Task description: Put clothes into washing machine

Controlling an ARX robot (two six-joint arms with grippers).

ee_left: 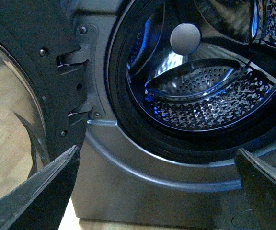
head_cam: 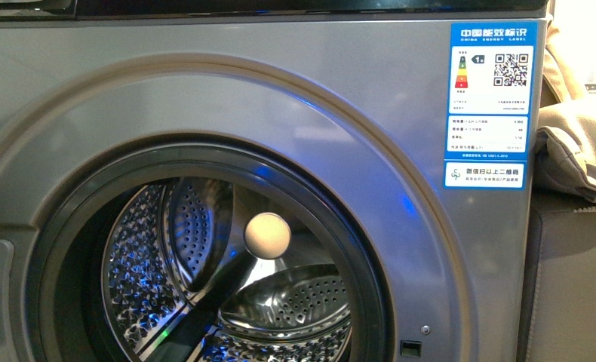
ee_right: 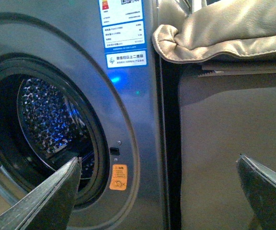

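Observation:
The silver-grey washing machine (head_cam: 295,98) fills the front view, its round porthole open onto the perforated steel drum (head_cam: 280,302). No clothes show in the machine, and the drum (ee_left: 210,96) looks bare inside. My left gripper (ee_left: 159,191) is open with nothing between its fingers, low in front of the machine's lower panel (ee_left: 152,191) beneath the porthole. My right gripper (ee_right: 159,191) is open too and holds nothing, facing the machine's right edge near the orange warning sticker (ee_right: 118,177). Neither arm appears in the front view.
The open door (ee_left: 28,120) with its glass bowl hangs at the machine's left, hinges (ee_left: 73,60) showing. A beige folded cloth (head_cam: 582,143) lies on a dark grey-brown sofa (ee_right: 224,143) right of the machine. A blue-white energy label (head_cam: 490,105) is stuck on the upper right front.

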